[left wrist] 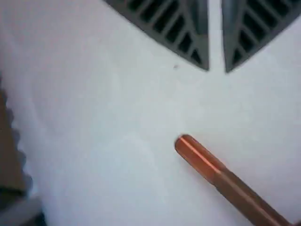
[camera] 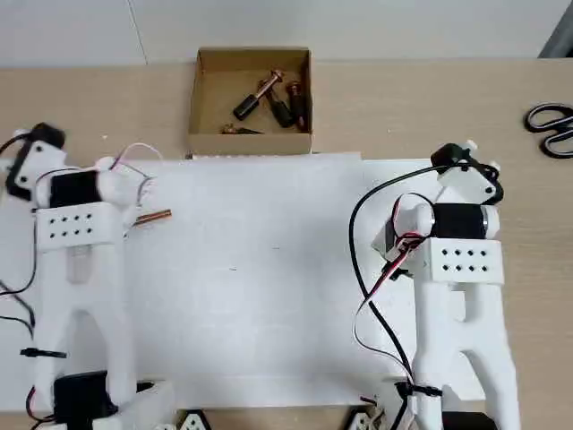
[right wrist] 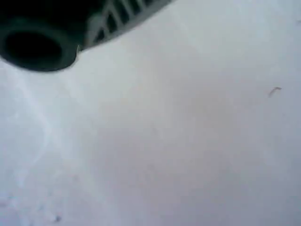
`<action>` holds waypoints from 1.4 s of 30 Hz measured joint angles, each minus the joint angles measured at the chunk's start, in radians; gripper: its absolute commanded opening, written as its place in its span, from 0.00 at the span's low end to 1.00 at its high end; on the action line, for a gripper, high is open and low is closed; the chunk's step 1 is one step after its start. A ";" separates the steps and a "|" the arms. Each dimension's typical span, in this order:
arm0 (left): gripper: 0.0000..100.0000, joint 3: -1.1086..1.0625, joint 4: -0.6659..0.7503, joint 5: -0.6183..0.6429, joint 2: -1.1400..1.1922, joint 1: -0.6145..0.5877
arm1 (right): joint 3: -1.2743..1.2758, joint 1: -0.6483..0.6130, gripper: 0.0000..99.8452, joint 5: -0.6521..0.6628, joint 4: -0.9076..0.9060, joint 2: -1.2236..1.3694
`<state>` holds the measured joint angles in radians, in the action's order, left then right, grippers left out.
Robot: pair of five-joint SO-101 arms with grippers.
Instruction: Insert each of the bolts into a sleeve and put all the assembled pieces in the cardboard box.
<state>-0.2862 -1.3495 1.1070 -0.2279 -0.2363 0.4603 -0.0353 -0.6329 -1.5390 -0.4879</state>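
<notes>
- Pale wood runs the length of the table [camera: 412, 98], with a white sheet [camera: 260, 269] spread over its middle and near part. The two arms stand on it, one toward each side edge.
- At the middle of the far edge sits the cardboard box [camera: 202, 100], which already holds several assembled pieces [camera: 273, 98], dark sleeves with copper ends.
- One bolt [camera: 154, 216] lies loose on the sheet toward the left edge, poking out from under the left arm.
- From the left wrist, the left gripper [left wrist: 216, 66] hangs over the sheet with its jaws parted by only a narrow slit and nothing between them. The bolt's shank end lies near the gripper tips but clear of them.
- The right gripper [right wrist: 101, 26], over bare sheet toward the right edge, appears to be clamped on a black sleeve [right wrist: 35, 44], whose hollow end faces the camera (I see one ribbed finger against it, so that is my reading).
- By my guess this is the last pairing: the sleeve is in hand and the bolt not yet picked up.
- Next, the left gripper would need to widen, drop over the shank and close, then bring the bolt in line with the sleeve's bore.
- Scissors [camera: 551, 125] lie idle at the far right edge.
</notes>
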 measured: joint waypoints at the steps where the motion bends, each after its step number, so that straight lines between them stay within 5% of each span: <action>1: 0.01 0.000 0.000 0.017 0.011 -0.011 | 0.000 0.000 0.00 0.000 0.000 0.000; 9: 0.17 0.000 0.034 0.072 0.118 -0.029 | 0.000 0.000 0.00 0.000 0.000 0.000; 21: 0.17 0.000 0.164 0.143 0.253 -0.029 | 0.000 0.000 0.00 0.000 0.000 0.000; 42: 0.17 0.008 0.170 0.210 0.322 -0.077 | 0.000 0.000 0.00 0.000 0.000 0.000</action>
<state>-0.2785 -1.1792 1.3172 0.0944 -0.3130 0.4603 -0.0353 -0.6329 -1.5390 -0.4879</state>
